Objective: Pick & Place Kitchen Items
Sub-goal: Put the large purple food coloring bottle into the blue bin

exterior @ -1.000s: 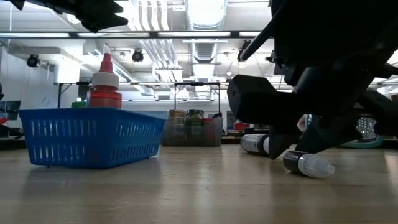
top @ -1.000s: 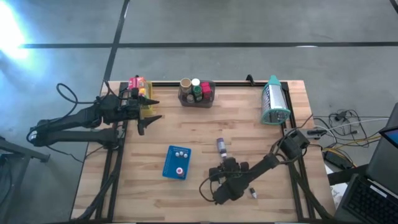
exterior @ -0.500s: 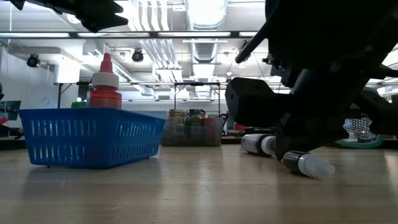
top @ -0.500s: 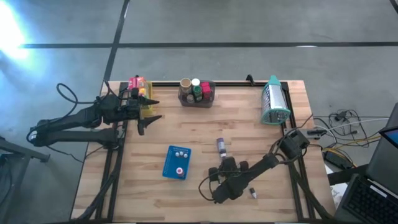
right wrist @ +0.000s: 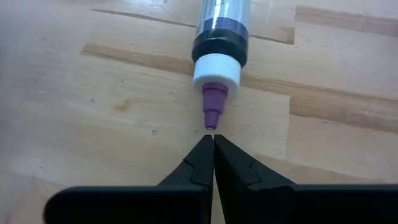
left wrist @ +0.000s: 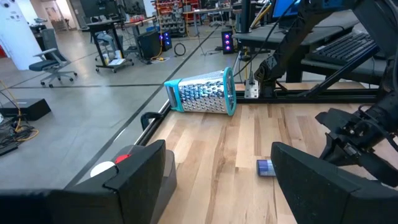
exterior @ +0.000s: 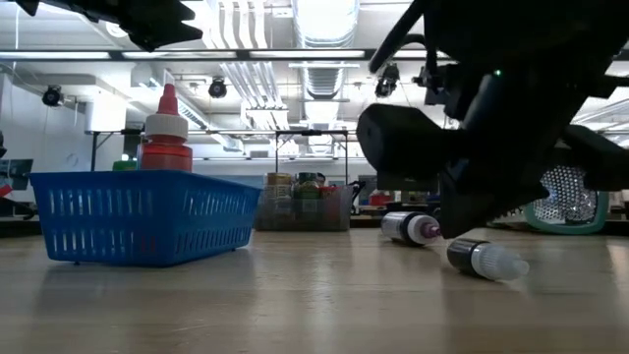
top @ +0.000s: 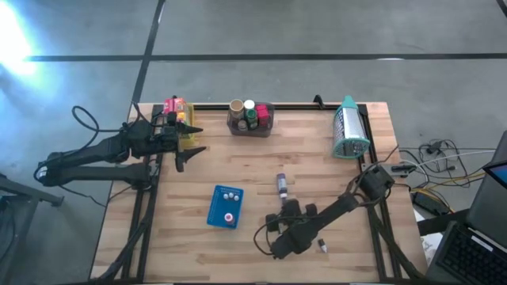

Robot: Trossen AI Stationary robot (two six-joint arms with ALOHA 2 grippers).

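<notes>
The purple-tipped bottle (right wrist: 221,50) lies on its side near the middle of the table (top: 333,182), its nozzle pointing at our right pincer (right wrist: 213,152). That pincer has just clenched completely, fingertips meeting just short of the nozzle with nothing between them, so we judge the grab missed and needs another try. A smaller bottle (exterior: 486,259) lies nearer the front edge. Our left pincer (top: 190,139) hangs released by the back left corner.

Ceiling strip lights (exterior: 324,20) glare overhead in the low view, leaving the near arm a black silhouette. From above, a bright glare patch (top: 16,47) washes out the floor's corner. The table (top: 261,170) is evenly lit, shadows soft, perhaps slightly blurred.
</notes>
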